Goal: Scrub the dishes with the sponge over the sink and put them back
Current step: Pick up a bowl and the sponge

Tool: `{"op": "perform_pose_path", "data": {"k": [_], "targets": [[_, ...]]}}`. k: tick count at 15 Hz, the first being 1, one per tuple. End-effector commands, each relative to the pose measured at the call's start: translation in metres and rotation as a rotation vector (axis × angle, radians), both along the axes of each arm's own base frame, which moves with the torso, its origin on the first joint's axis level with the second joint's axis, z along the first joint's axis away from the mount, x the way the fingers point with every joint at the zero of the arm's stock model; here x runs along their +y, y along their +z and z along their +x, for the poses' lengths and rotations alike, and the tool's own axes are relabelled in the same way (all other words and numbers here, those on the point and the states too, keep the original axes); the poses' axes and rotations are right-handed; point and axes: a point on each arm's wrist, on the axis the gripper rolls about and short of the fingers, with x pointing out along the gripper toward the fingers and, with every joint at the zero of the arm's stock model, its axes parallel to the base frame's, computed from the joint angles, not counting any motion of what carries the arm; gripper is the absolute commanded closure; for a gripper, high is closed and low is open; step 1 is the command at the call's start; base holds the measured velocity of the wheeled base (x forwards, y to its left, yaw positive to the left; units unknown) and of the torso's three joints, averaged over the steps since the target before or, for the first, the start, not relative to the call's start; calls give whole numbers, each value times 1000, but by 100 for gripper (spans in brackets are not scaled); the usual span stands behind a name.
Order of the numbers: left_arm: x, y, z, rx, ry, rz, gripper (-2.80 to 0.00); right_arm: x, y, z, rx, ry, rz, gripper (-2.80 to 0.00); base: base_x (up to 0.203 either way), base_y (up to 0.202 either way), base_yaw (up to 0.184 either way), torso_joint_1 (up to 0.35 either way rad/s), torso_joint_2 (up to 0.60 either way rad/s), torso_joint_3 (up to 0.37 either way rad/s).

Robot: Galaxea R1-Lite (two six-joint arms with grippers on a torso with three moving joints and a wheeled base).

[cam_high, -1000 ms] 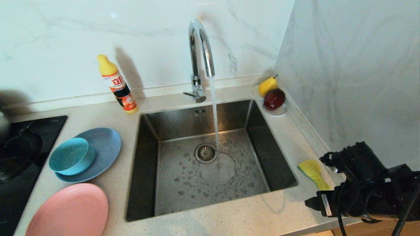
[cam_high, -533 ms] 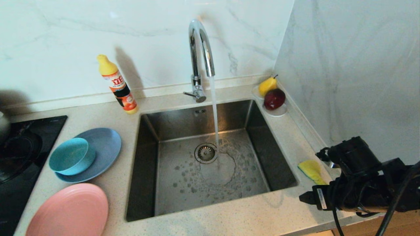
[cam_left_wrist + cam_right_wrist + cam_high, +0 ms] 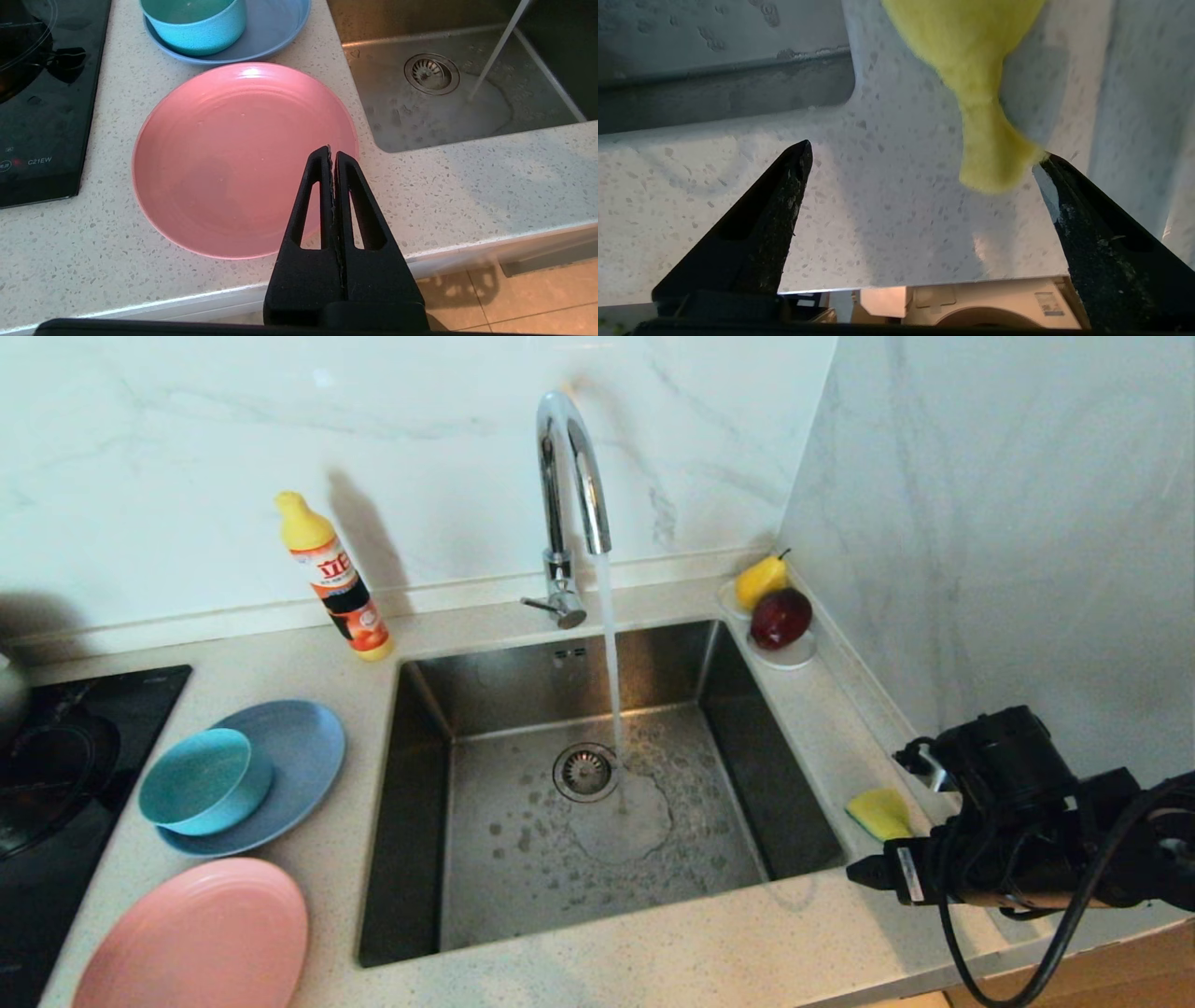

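Observation:
The yellow sponge (image 3: 879, 814) (image 3: 971, 70) lies on the counter to the right of the sink (image 3: 411, 803). My right gripper (image 3: 924, 151) hangs open just above the counter's front edge, and the sponge's near end lies close beside one finger (image 3: 1069, 205). The pink plate (image 3: 196, 933) (image 3: 243, 158) sits at the front left. Behind it the teal bowl (image 3: 201, 779) rests on the grey-blue plate (image 3: 303, 747). My left gripper (image 3: 332, 151) is shut and empty, parked over the pink plate's near rim.
Water runs from the faucet (image 3: 569, 476) into the basin near the drain (image 3: 585, 771). A dish-soap bottle (image 3: 336, 579) stands at the back left. A white saucer (image 3: 792, 658) with fruit sits back right, near the side wall. A black stovetop (image 3: 56, 784) lies far left.
My right arm has moved away from the counter's front edge toward the sponge and now covers its near end in the head view. The left arm has not moved.

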Motion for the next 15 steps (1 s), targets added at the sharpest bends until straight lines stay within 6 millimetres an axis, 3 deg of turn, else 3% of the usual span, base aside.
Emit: {"op": "perform_pose_path", "data": {"k": [1,15], "targets": [[0,0,0,1,-1,0,0,-3,4,5,-14,5,3,-280,0,0,0,0,0,0],[0,0,0,2,-1,0,0,-2,3,20,-31,57,-2,-280,0,0,0,0,0,0]]}}
